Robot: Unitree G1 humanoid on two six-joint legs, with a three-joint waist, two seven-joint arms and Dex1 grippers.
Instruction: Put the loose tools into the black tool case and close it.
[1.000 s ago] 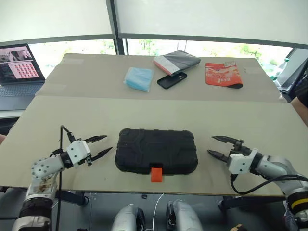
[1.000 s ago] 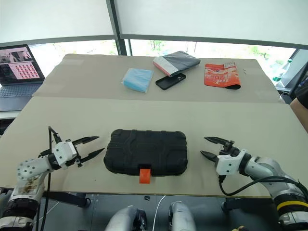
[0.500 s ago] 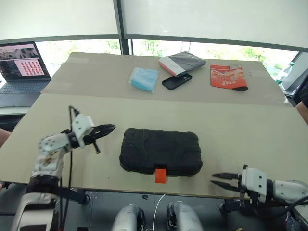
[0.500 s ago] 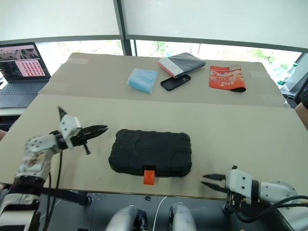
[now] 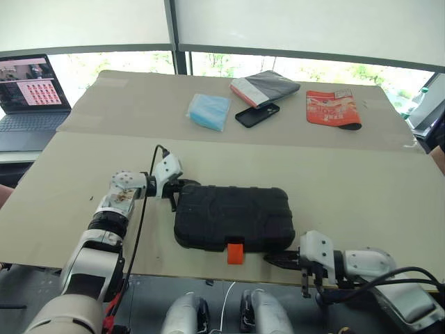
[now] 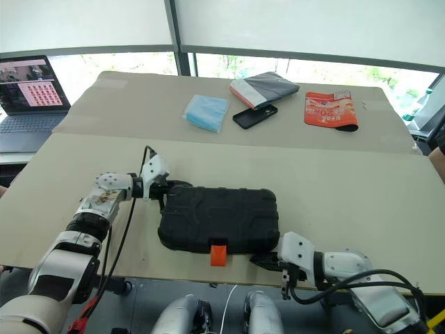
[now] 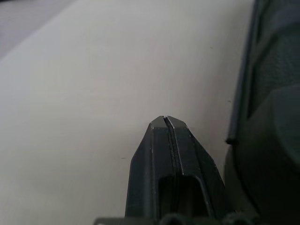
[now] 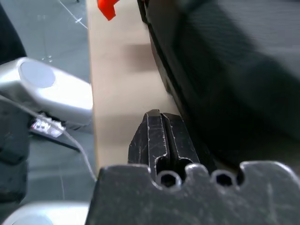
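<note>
Black tool case [image 5: 233,217]: lid down, orange latch [image 5: 236,252] at the bench [image 5: 361,188] near edge. Left pincer [image 5: 182,186]: fingers pressed together, empty, at its far-left corner. Right pincer [image 5: 274,259]: likewise closed, empty, at its near-right corner. Far bench: blue packet [image 5: 208,111], black phone [image 5: 257,115], grey pouch [image 5: 265,88], orange pouch [image 5: 332,108]; laptop [image 5: 28,94] beyond the left edge.

case [image 5: 233,217]: matt black ribbed plastic | latch [image 5: 236,253]: orange plastic | table [image 5: 361,182]: smooth matt beige

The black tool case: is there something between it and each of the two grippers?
Nothing visible. The left gripper, shut, is at the far left corner of the black tool case; the right gripper, shut, is at its near right corner. Only bare table lies around them.
</note>
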